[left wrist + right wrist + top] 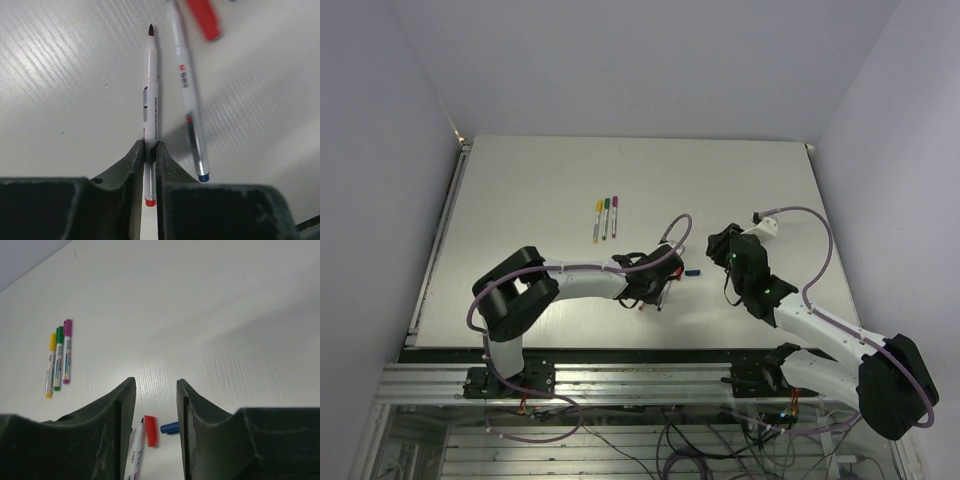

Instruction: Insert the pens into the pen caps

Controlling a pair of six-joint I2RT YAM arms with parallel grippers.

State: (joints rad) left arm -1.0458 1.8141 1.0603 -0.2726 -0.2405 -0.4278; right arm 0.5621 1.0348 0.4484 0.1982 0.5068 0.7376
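Note:
My left gripper point(150, 145) is shut on the red pen point(151, 95), gripping its barrel near the red tail end, with the bare dark tip pointing away. The uncapped blue pen point(188, 100) lies on the table just right of it. The red cap point(204, 18) lies beyond the tips, blurred. My right gripper point(155, 382) is open and empty, hovering behind and to the right of the red cap point(150, 430) and the blue cap point(170, 428). In the top view the left gripper point(655, 290) and right gripper point(717, 245) flank the blue cap point(693, 271).
Three capped pens, yellow point(51, 365), green point(58, 358) and purple point(67, 351), lie side by side farther back on the white table point(540, 190); they also show in the top view point(605, 218). Grey walls close the table's left, back and right sides.

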